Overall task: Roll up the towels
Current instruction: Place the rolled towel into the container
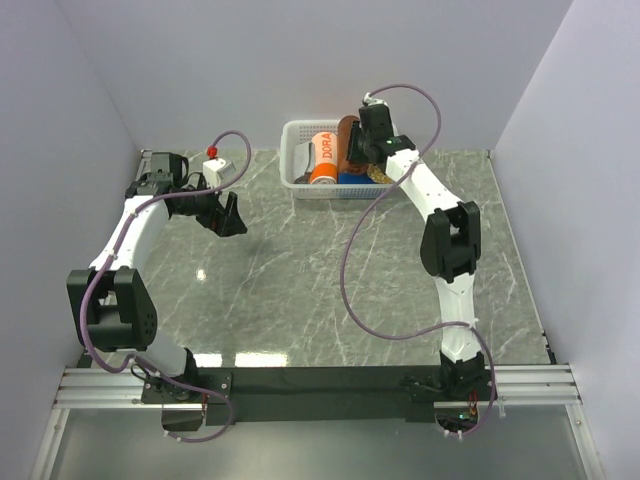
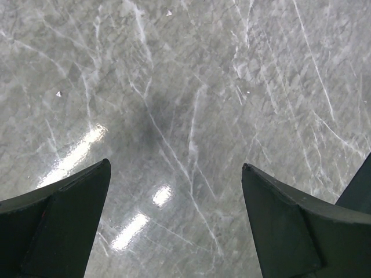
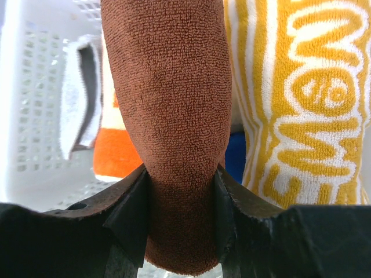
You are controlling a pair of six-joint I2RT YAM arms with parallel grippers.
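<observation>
The rust-brown towel [image 3: 168, 87] is a thick roll squeezed between the fingers of my right gripper [image 3: 182, 174], which is shut on it. From above, that brown towel [image 1: 347, 138] sits over the white basket [image 1: 290, 150] at the back, with my right gripper [image 1: 362, 145] on it. To its right is the yellow-and-white towel [image 3: 301, 116] with stripes and lettering. My left gripper [image 1: 232, 222] hovers over the bare marble table [image 2: 185, 87] at the left. The left gripper [image 2: 175, 168] is open with nothing between its fingers.
The basket wall [image 3: 29, 116] holds an orange "DORA" roll [image 1: 325, 155], a grey-white roll [image 3: 78, 98] and a blue roll [image 3: 235, 156]. A small white fitting with a red knob [image 1: 212, 152] stands at the back left. Walls close in the table on three sides.
</observation>
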